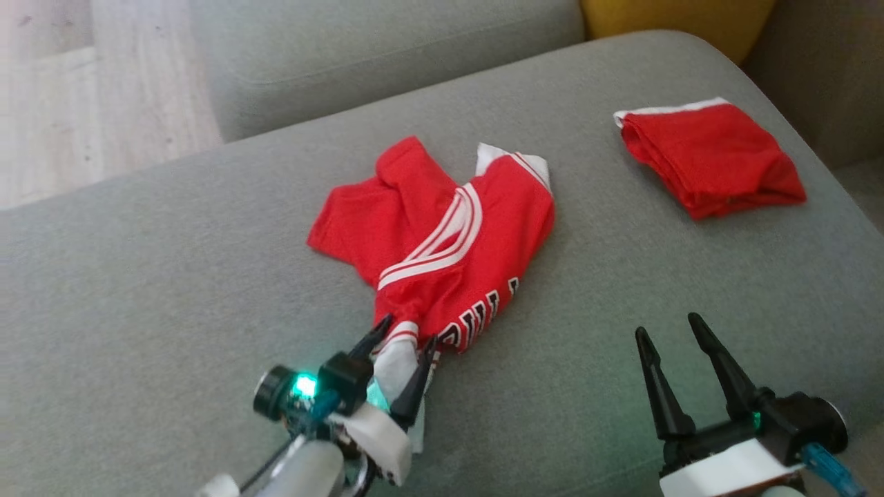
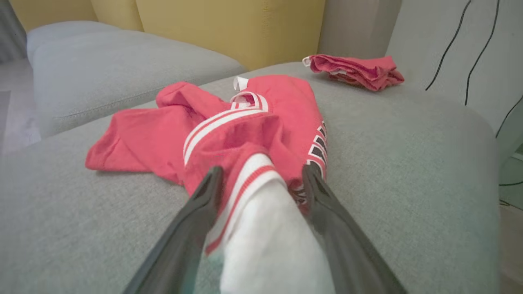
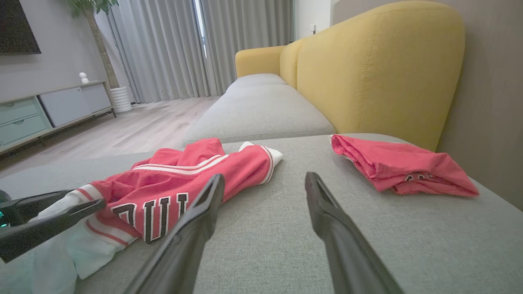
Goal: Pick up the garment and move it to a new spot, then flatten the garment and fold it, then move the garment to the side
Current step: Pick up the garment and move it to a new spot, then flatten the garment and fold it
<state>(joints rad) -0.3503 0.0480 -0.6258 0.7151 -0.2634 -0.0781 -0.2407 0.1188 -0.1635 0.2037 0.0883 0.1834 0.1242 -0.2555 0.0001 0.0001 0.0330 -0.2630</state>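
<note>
Garment (image 1: 442,235) lies crumpled on the sofa (image 1: 173,276). Left gripper (image 1: 410,329) spread wide at its near end, white hem (image 2: 265,212) loose between the fingers (image 2: 196,212), nothing clamped. Right gripper (image 1: 666,324) wide too, empty. Right wrist view adds curtains (image 3: 171,49) and a cabinet (image 3: 49,110); left wrist view, wall cables (image 2: 450,41). Folded red pile (image 1: 711,159) sits well apart. Chest lettering (image 3: 151,212) runs under a fold, unreadable.

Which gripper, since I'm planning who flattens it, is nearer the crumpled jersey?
Left. The left gripper straddles the white hem of the jersey; the right gripper is apart, to its right.
</note>
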